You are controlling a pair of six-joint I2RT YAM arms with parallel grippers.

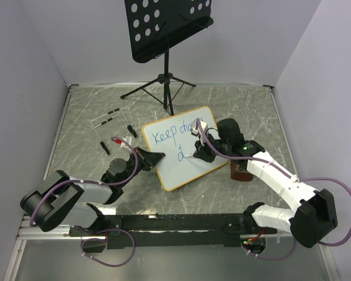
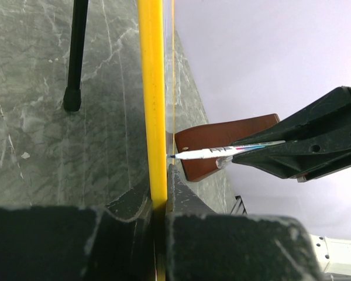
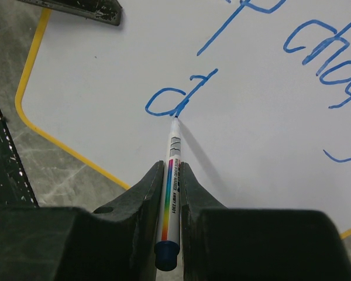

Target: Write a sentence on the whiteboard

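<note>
Left fingers [image 2: 128, 205] clamped on whiteboard [image 1: 184, 170] frame, 9 o'clock edge, mid-tabletop [image 1: 88, 108]. Right fingers [image 3: 145, 190] pinching marker [image 3: 171, 175], tip at the second-line "d". Sentence [image 1: 174, 136] unfinished. Next, probably: shift toward 3 o'clock, form "r".

Plain pale walls [image 1: 29, 47] enclose a grey marbled tabletop [image 1: 82, 108]; a black perforated music stand [image 1: 164, 44] rises at the back.

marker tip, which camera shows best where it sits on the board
Right wrist: the marker, shut in the right gripper, has its tip at the foot of the blue d on the whiteboard. Left wrist shows it side-on at the board's edge. Top external mostly hides it behind the gripper.
</note>
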